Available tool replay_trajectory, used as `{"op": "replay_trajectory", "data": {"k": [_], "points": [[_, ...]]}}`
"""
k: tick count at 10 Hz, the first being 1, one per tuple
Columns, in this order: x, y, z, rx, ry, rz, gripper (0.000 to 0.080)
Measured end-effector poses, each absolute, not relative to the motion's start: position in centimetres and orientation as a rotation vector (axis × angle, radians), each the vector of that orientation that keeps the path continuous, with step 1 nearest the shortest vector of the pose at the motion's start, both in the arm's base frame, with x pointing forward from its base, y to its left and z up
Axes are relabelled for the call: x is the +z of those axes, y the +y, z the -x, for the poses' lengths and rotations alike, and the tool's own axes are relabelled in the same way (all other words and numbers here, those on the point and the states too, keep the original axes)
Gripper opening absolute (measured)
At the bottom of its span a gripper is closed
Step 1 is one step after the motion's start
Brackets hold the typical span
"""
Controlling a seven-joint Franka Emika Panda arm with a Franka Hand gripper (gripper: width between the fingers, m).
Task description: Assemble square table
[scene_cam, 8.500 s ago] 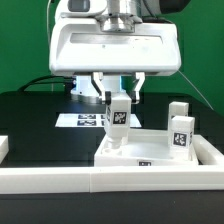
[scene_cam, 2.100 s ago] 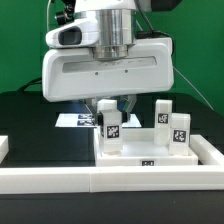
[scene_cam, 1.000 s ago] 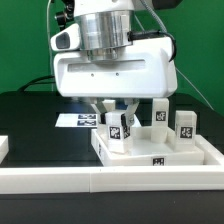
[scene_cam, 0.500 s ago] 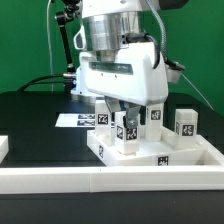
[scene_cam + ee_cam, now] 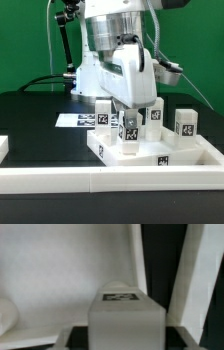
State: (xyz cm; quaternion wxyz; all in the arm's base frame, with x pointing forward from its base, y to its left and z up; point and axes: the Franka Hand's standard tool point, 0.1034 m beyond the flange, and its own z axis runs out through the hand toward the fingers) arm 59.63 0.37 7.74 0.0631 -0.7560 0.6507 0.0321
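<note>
Since half a second ago the wrist has twisted further, its white housing now turned edge-on toward the exterior view's right, while the square table (image 5: 150, 152) has barely shifted. This white slab lies flat on the black counter (image 5: 30, 120) against the long white border rail (image 5: 60, 178) along the counter's front edge, a black-and-white tag on its near edge. Four short white tagged legs can be counted: three stand upright on the slab away from the hand, and the fourth leg (image 5: 128, 130) stands at the slab's near corner, between the fingers of the gripper (image 5: 127, 112). The gripper appears narrowed onto that leg, though the exterior view is too coarse to confirm contact. In the wrist view the leg (image 5: 124, 314) stands in the lower middle of the frame, tag on its side face. Behind the slab, the marker board (image 5: 78, 120) lies flat toward the counter's back edge.
</note>
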Motion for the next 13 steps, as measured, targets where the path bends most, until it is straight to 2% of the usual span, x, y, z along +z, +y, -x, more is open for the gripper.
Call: {"op": "replay_trajectory", "data": {"k": [2,3,4,5,13], "points": [[7.73,0.47,-59.63,0.095,1.932,2.31,0.0291],[7.76,0.55,-59.64,0.091,1.879,2.351,0.0515],[7.87,0.73,-59.72,0.086,1.823,2.391,0.0608],[7.87,0.86,-59.73,0.075,1.694,2.48,0.0637],[7.7,0.89,-59.95,-0.04,0.727,2.973,0.0649]]}}
